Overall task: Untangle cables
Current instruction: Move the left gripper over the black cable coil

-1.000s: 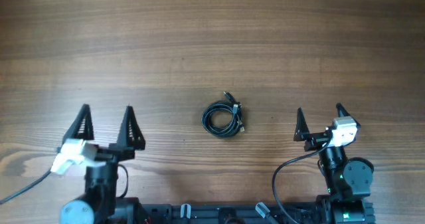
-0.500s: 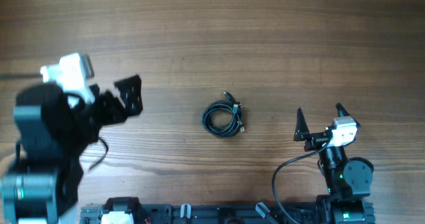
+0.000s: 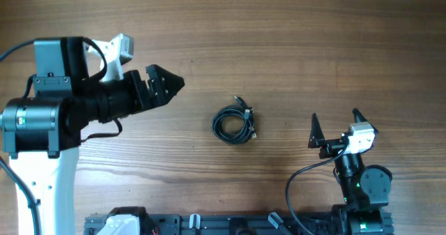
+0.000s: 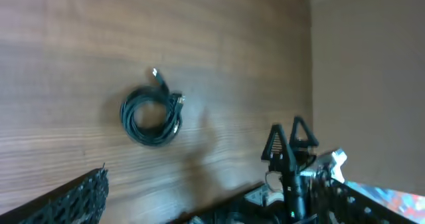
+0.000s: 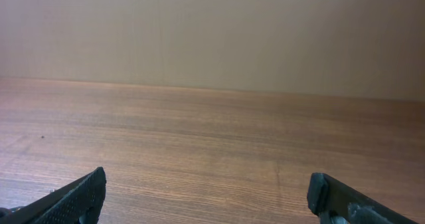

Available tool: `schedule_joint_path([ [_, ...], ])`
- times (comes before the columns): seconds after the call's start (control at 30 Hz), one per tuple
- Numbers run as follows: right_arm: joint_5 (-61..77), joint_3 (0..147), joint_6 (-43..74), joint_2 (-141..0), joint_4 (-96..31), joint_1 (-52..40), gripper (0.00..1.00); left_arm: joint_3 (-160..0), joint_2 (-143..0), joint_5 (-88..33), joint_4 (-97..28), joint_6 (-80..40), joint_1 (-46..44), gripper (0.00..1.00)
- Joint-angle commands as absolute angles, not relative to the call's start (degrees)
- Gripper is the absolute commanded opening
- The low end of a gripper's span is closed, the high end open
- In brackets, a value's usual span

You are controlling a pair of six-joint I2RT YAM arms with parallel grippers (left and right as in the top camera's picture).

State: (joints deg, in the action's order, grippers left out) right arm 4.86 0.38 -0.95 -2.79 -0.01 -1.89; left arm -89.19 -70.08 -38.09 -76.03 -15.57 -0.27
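Note:
The cables (image 3: pixel 234 123) lie as one small bundle of thin black loops with plug ends at the middle of the wooden table (image 3: pixel 279 40). The left wrist view shows them too (image 4: pixel 152 111). My left gripper (image 3: pixel 166 86) is raised left of the bundle, turned toward it, well apart from it, open and empty. One of its fingers (image 4: pixel 76 199) shows at the lower left of its wrist view. My right gripper (image 3: pixel 335 126) is open and empty, low at the front right. Its wrist view (image 5: pixel 212 207) shows only bare wood between the fingers.
The left arm's grey and white body (image 3: pixel 42 116) stands over the table's left side. The right arm's base (image 3: pixel 362 186) and its black wire (image 3: pixel 296 183) sit at the front right edge. A dark rail (image 3: pixel 230 224) runs along the front edge.
My left arm has lifted from the front left and swung so that its gripper points right toward the cable bundle. The right arm and the cables have not moved.

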Motion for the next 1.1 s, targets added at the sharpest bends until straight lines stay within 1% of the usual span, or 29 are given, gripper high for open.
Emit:
schedule_joint_path([
  [0.0,4.89,0.32,-1.1,-2.7,0.14,-1.65,1.0,-90.11,-70.7,-35.4,-80.09,-15.94,-0.54,1.0],
  [0.13,4.89,0.32,-1.1,-2.7,0.14,-1.63,1.0,-89.95,-73.8,-34.83,-84.31,-15.92,-0.99,1.0],
  [0.3,4.89,0.32,-1.08,-2.7,0.14,-1.63,1.0,-89.95,-79.37,-34.48,-84.18,-15.92,-8.58,1.0],
  [0.33,4.89,0.32,-1.08,-2.7,0.14,-1.63,1.0,-89.95,-80.68,-33.12,-84.16,-15.97,-10.44,1.0],
  [0.37,4.89,0.32,-1.1,-2.7,0.14,-1.63,1.0,-89.95,-82.81,-29.02,-84.03,-19.59,-13.72,1.0],
  [0.5,4.89,0.32,-1.1,-2.7,0.14,-1.63,1.0,-89.95,-85.8,-24.23,-82.5,-22.24,-19.11,1.0],
  [0.6,4.89,0.32,-1.08,-2.7,0.14,-1.65,1.0,-89.95,-87.64,-18.41,-81.73,-27.07,-22.04,0.99],
  [0.8,4.89,0.32,-1.08,-2.7,0.14,-1.65,1.0,-89.91,-89.89,-16.62,-80.27,-27.97,-25.32,1.0],
  [1.07,4.89,0.32,-1.08,-2.7,0.14,-1.63,1.0,-89.89,-94.89,-13.85,-80.53,-29.3,-25.41,1.0],
])
